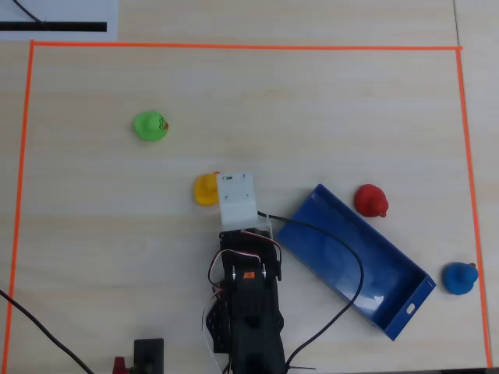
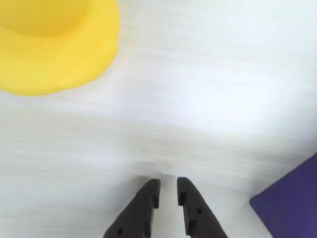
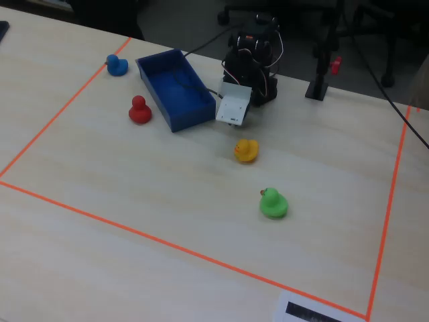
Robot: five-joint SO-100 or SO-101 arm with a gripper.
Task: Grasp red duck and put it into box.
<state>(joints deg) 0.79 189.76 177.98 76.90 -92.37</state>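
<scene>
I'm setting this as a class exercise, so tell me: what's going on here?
A small robot arm sits folded low near the blue box, its tool nearly shut and holding nothing, hovering beside the yellow duck. The red duck sits untouched on the table against the box's far side. The box is empty. Green and blue ducks stand apart.

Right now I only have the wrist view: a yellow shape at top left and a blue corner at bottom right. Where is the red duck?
Observer: In the overhead view the red duck stands on the table beyond the box's long wall, on its right side.
Operator: Is the box empty?
Observer: Yes, nothing lies in it.
Operator: Is that yellow shape another duck?
Observer: Yes, the yellow duck sits just left of the gripper, whose fingers are nearly together and hold nothing.
</scene>
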